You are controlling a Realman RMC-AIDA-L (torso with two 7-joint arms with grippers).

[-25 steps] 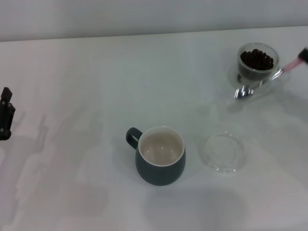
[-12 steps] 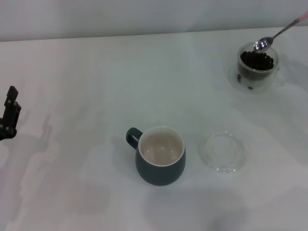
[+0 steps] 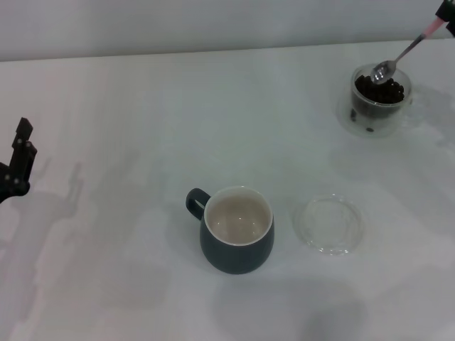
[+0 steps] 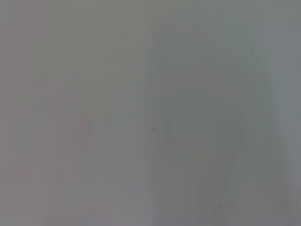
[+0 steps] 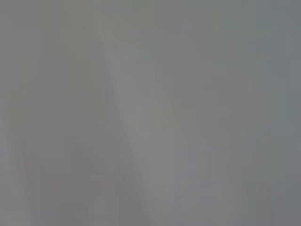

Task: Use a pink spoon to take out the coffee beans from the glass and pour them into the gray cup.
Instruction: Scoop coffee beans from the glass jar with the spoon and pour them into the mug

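On table: one glass [image 3: 377, 97], one gray cup [image 3: 237, 229]

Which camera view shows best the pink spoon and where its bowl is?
The head view. There the pink spoon slants down from the right gripper at the far right corner, its bowl at the rim of the glass, over the coffee beans. Both wrist views show only plain gray, no spoon.
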